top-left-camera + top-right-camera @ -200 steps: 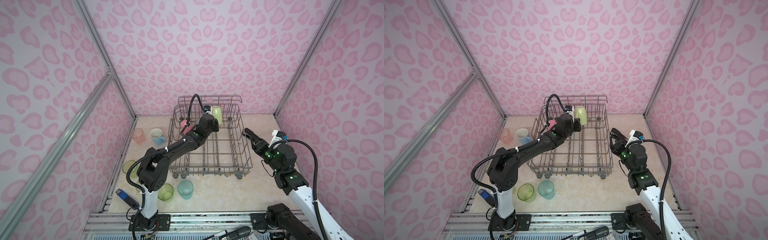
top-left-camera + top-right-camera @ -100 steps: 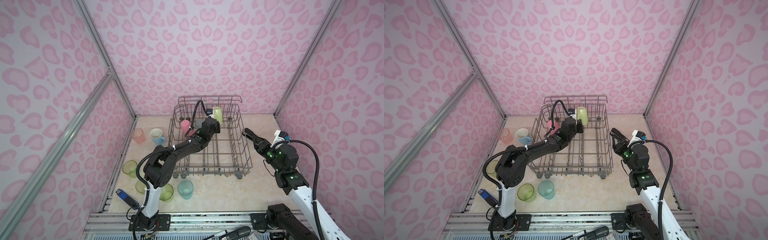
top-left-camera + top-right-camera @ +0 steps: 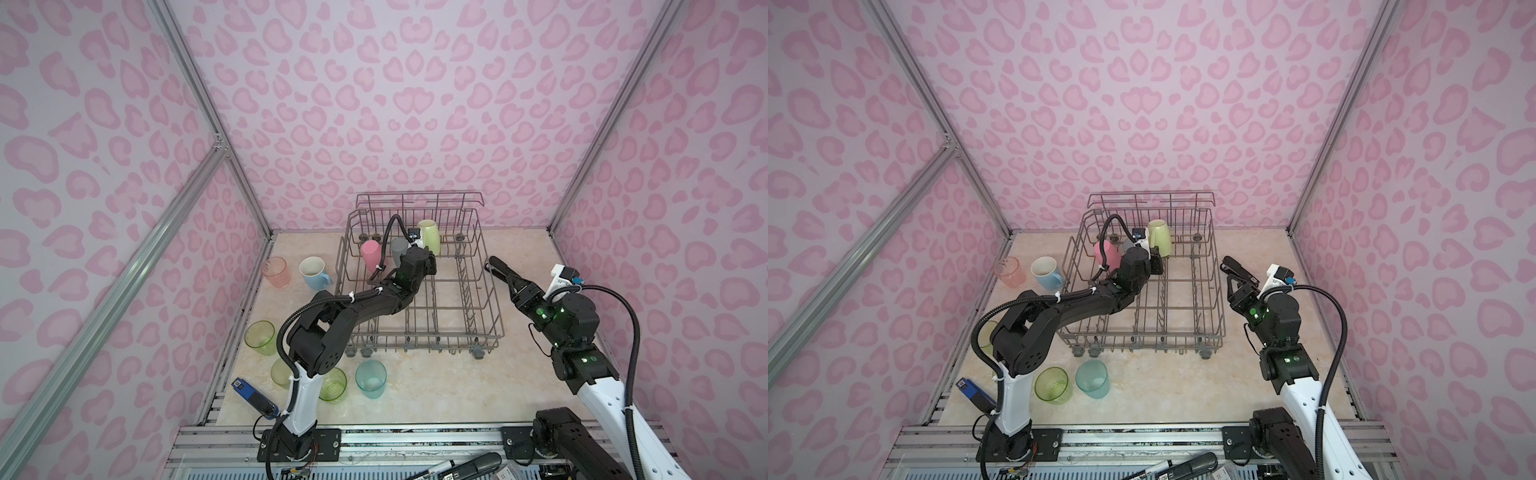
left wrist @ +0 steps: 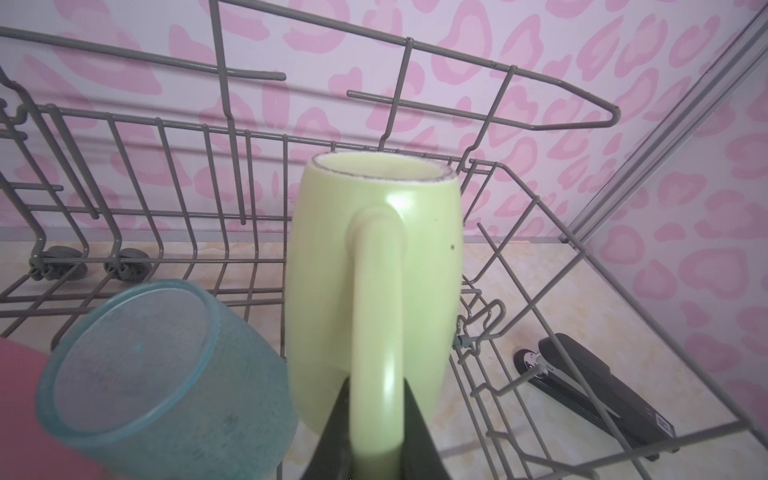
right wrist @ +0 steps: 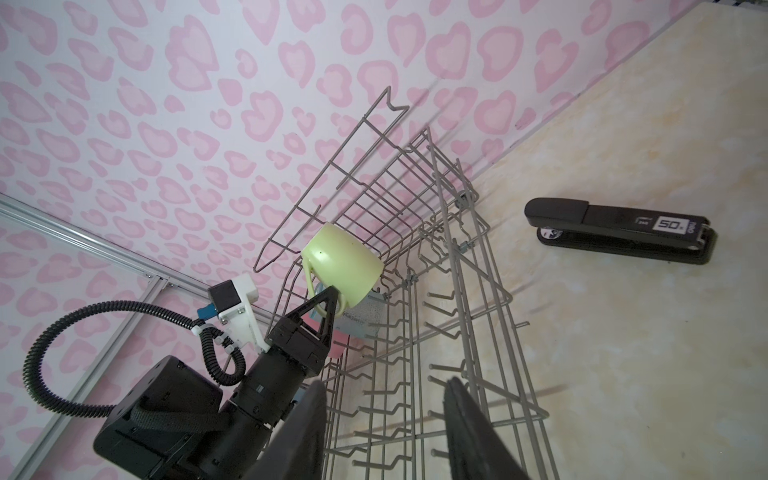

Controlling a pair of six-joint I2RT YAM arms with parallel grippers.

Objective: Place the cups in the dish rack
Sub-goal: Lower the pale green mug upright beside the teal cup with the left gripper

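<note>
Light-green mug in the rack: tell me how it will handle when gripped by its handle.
The light-green mug looks like glossy ceramic: probably rigid, heavyish, and chippable against the dish rack wires. The left pincer pinches only its smooth handle, so it may swivel or slip.

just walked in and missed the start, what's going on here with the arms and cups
The left pincer is shut on the handle of a light-green mug, held bottom up at the back of the dish rack beside a teal cup and a pink cup. The right pincer is open and empty, just right of the rack. A blue mug, a salmon cup, green cups and another teal cup stand on the table, not yet loaded.
</note>
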